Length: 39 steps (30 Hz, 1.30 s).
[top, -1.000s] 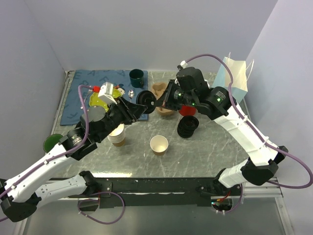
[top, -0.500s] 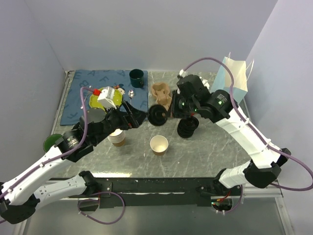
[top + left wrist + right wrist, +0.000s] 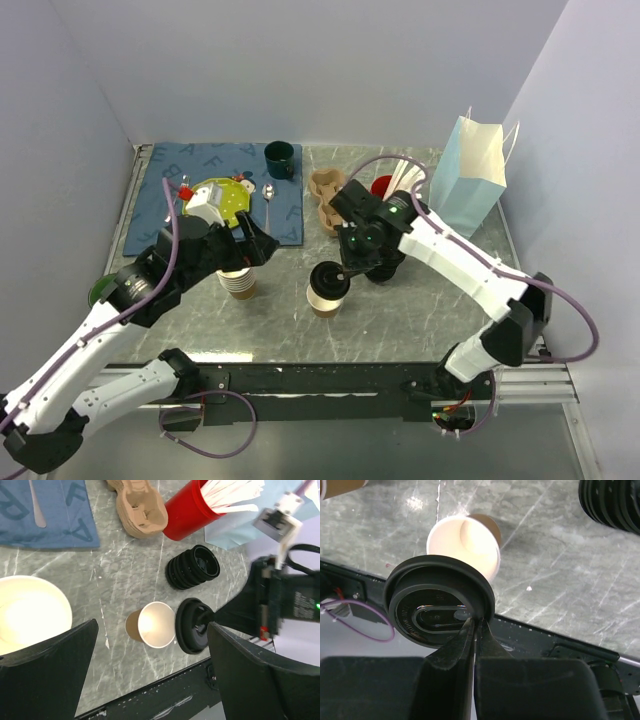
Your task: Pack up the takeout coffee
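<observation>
Takeout coffee is standing in two parts just now. Its brown cup is sitting open on the surface, near the front edge and about in the middle. Its black lid is hanging at the mouth, not seated.

Starting from the left, the stack of spare cups is waiting close by. The left jaws are standing wide apart near it with nothing between them, probably keeping out of the way. Coming from the right side, the right jaws are pinching the lid by its rim, pressed together on it. They are holding it tilted at the edge of the mouth, I think in order to lower it flat onto the cup. Whether the lid is touching the cup's rim, I cannot tell.

Further right, the stack of black lids is sitting near. The pale blue paper bag is standing upright at the far right, likely waiting to receive the closed cup.

The cup is showing a kraft-brown wall and a white inside, with no drink visible. The lid is looking round, with an oval recess in the visible face.
</observation>
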Each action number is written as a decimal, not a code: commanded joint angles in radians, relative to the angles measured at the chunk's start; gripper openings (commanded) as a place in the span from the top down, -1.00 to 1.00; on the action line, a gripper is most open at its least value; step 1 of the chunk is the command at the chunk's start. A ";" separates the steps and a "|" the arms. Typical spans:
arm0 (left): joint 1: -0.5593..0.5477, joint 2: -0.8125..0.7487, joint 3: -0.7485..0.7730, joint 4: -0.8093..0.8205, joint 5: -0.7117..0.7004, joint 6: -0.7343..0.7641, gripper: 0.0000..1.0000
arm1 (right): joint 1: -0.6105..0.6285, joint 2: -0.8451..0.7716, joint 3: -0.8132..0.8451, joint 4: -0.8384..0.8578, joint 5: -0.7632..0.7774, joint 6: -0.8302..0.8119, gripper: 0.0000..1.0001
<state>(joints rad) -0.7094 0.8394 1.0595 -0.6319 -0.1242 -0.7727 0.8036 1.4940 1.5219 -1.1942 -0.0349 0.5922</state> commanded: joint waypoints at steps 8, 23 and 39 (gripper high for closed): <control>0.019 -0.127 0.019 -0.094 -0.003 0.023 -0.94 | 0.057 0.126 0.046 0.010 0.092 -0.014 1.00; 0.019 -0.203 0.057 -0.112 -0.020 0.027 -0.94 | 0.086 0.207 0.046 0.031 0.182 0.021 1.00; 0.019 -0.206 0.065 -0.114 -0.031 0.047 -0.95 | 0.098 0.252 0.020 0.024 0.179 0.041 1.00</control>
<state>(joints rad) -0.6941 0.6430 1.0966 -0.7540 -0.1402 -0.7441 0.8906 1.7405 1.5433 -1.1687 0.1162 0.6113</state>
